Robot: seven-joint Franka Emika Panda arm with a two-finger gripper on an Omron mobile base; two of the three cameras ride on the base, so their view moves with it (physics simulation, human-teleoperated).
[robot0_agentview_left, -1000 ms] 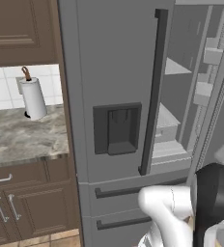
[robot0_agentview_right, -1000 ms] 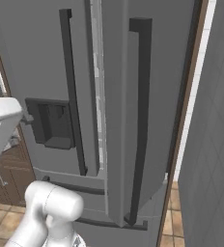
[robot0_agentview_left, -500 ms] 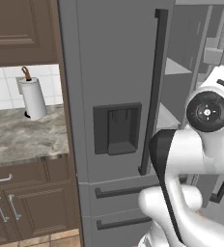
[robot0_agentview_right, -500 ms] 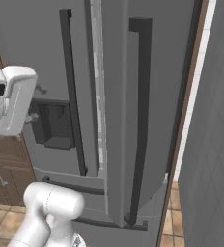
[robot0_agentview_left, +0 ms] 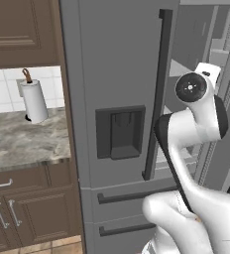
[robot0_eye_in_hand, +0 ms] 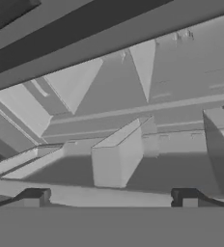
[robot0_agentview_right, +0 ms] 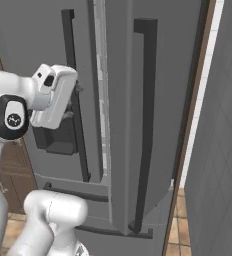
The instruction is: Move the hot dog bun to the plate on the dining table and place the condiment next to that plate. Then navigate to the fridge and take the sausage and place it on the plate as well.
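i'm parked in front of the tall grey steel fridge with long dark vertical handles (robot0_agentview_left: 122,74), so by my reckoning the bun, plate and condiment part lies behind me, though nothing here lets me check that, and the fridge leg is what's in hand. its right door looks swung open, with pale grey shelves (robot0_agentview_left: 213,49) showing at about 2 o'clock in the left base view, and the dark dispenser recess (robot0_agentview_left: 120,131) sits in the closed left door. my two-finger gripper (robot0_eye_in_hand: 111,198) has its small dark tips spread wide apart with nothing between them, and the hand looks along grey shelf ledges and boxy door bins (robot0_eye_in_hand: 119,157). i can't make out the thin dark-red sausage anywhere on these shelves, so finding it, gripping it and carrying it to the plate is all left to do
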